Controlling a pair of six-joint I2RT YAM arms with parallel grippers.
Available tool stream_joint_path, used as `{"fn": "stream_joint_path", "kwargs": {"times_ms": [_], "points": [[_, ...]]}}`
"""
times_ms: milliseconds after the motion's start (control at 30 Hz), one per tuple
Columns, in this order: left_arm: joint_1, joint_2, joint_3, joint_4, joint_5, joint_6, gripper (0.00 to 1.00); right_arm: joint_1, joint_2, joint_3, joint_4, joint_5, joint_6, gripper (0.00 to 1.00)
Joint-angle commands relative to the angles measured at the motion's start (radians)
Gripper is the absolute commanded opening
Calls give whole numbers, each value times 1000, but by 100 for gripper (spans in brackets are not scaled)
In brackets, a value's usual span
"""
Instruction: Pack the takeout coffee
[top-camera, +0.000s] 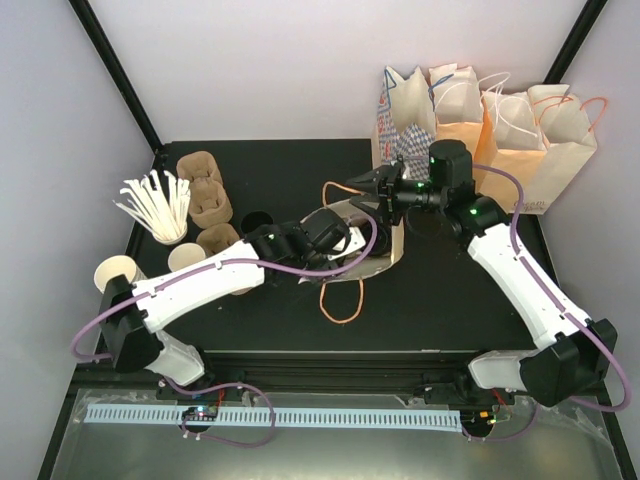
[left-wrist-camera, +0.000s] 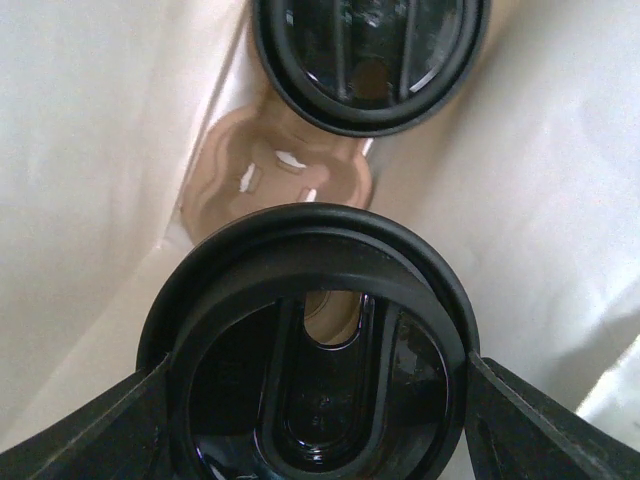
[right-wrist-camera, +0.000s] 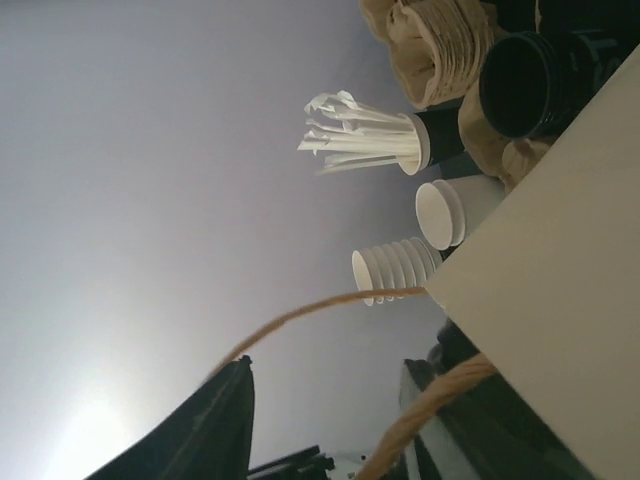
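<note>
Black round plastic lid (left-wrist-camera: 315, 350) of the takeout coffee cup fills the left wrist view, with the left pincer (left-wrist-camera: 315, 385) clamped against its rim from both sides, inside the white paper bag (left-wrist-camera: 80, 150). The cup's long axis runs straight down the bag, lid toward the wrist and base toward the brown pulp tray (left-wrist-camera: 270, 175). The tray's free pocket appears just ahead, beside a second lidded cup (left-wrist-camera: 370, 60). The right pincer (right-wrist-camera: 330, 370), jaws apart, straddles the bag's orange cord handle (right-wrist-camera: 300, 315).

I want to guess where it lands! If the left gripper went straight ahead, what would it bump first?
Probably the brown cup carrier, at its empty slot beside the other lidded cup, deep in the bag. Depth is hard to judge.
</note>
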Motion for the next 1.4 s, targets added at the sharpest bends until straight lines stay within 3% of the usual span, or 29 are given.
{"fn": "stream_joint_path", "kwargs": {"times_ms": [0, 267, 467, 600, 733, 967, 1100, 1367], "points": [[14, 52, 86, -9, -22, 2, 44, -24, -27, 20, -65, -43, -58, 45], [14, 145, 155, 26, -21, 15, 44, -98, -77, 31, -314, -84, -269, 61], [17, 194, 188, 33, -25, 41, 43, -204, -91, 103, -536, -125, -573, 77], [23, 218, 215, 29, -1, 34, 43, -264, -67, 167, -726, -111, -782, 79], [28, 243, 243, 27, 5, 36, 43, -276, -44, 236, -891, -1, -958, 80], [33, 284, 269, 35, -9, 22, 43, -315, -6, 172, -819, 212, -1016, 83], [31, 276, 236, 73, -14, 24, 42, -391, 109, 221, -734, 193, -995, 83], [27, 287, 198, 96, -46, 55, 42, -395, 351, 238, -659, 208, -1018, 76]]}}
